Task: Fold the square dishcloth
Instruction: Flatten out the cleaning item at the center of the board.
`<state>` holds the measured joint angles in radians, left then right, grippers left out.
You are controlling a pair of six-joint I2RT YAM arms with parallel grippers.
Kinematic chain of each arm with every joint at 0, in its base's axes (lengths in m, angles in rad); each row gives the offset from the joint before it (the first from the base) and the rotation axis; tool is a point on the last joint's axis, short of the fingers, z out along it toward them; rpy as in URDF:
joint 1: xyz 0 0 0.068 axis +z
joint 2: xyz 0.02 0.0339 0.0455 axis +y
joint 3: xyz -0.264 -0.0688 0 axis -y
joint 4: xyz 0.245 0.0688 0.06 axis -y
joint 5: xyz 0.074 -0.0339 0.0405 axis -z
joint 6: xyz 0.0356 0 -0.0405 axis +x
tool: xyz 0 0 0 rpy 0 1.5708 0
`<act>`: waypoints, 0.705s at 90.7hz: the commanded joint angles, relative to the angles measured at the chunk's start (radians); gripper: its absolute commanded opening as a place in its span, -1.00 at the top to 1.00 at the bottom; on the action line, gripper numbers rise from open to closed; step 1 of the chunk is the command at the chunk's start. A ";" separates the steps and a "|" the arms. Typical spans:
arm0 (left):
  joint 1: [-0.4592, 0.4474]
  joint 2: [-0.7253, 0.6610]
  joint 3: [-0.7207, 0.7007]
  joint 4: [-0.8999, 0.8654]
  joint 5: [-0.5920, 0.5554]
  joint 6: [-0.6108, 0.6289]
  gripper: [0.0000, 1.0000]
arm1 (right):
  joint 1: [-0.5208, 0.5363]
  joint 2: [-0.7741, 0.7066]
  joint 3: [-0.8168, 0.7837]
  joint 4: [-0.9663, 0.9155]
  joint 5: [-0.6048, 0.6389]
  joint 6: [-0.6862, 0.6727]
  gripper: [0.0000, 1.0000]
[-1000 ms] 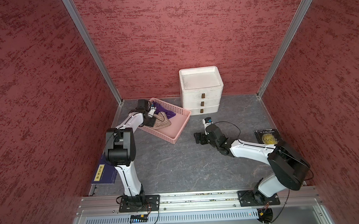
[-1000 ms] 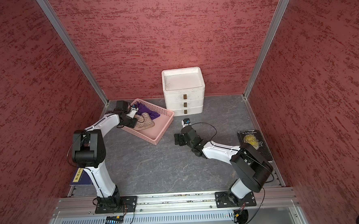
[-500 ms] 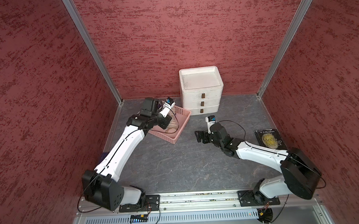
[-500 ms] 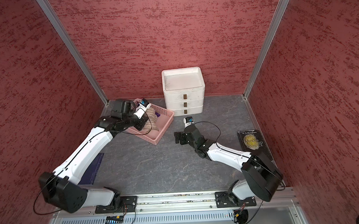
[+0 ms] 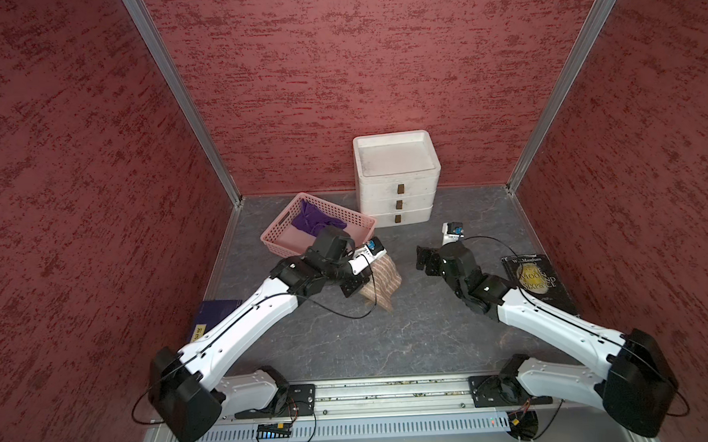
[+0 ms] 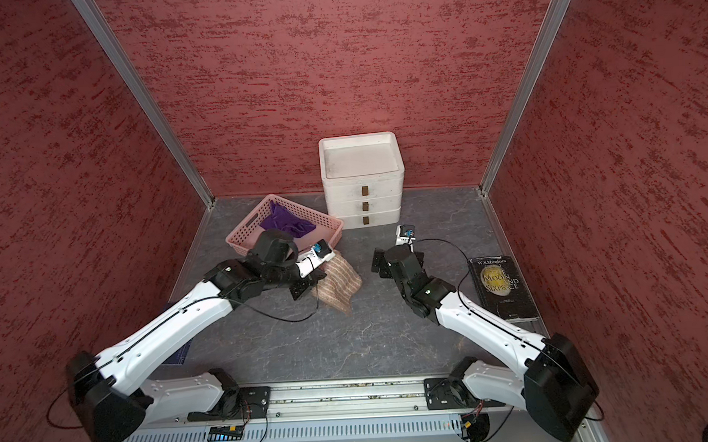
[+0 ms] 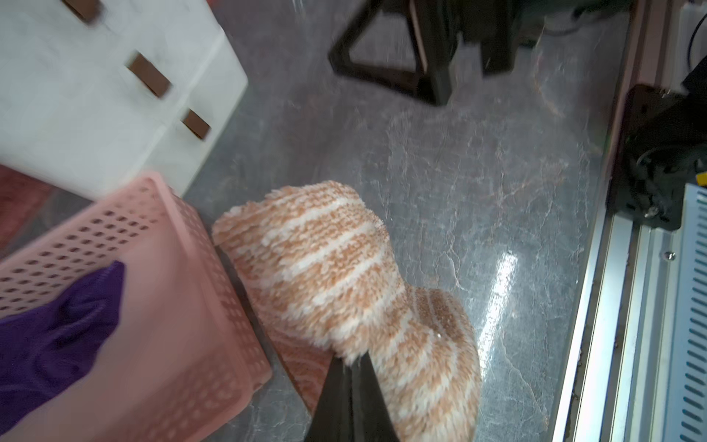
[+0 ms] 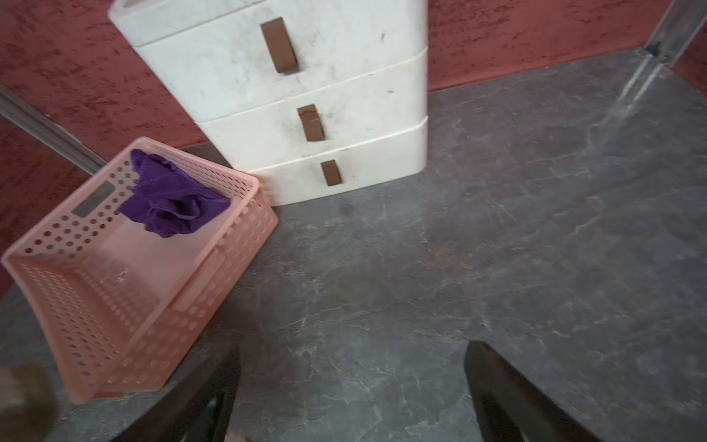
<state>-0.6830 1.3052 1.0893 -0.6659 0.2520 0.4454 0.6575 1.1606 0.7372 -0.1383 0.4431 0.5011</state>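
Hanging bunched from the left gripper (image 7: 350,367), whose jaws are pinched tight on one edge, the striped orange-and-white dishcloth (image 5: 382,278) droops over the grey table (image 5: 350,347), just beside the near corner of the pink basket (image 5: 278,234). Level with it, the right gripper (image 5: 423,262) hovers spread wide and empty, with a dark book (image 5: 534,279) lying flat by its arm. Farther back, a crumpled purple cloth (image 5: 315,222) sits in the basket, and a white drawer unit (image 5: 398,186) stands against the rear wall.

Left end effector (image 7: 350,369), seemingly pinched
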 commanded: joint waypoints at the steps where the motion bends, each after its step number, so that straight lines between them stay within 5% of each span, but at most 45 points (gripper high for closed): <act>1: 0.016 0.070 -0.062 0.025 -0.009 0.023 1.00 | 0.000 -0.008 0.005 -0.142 0.034 0.038 -0.88; 30: 0.254 0.217 0.018 0.012 0.063 -0.084 1.00 | 0.240 -0.139 -0.173 -0.009 -0.214 -0.127 -0.79; 64: 0.307 0.258 -0.002 -0.010 0.055 -0.091 1.00 | 0.445 0.237 -0.016 0.093 -0.208 -0.311 -0.75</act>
<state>-0.3958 1.5677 1.0977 -0.6579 0.2989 0.3676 1.0752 1.3018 0.6621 -0.1173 0.2375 0.2760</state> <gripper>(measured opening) 0.044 0.890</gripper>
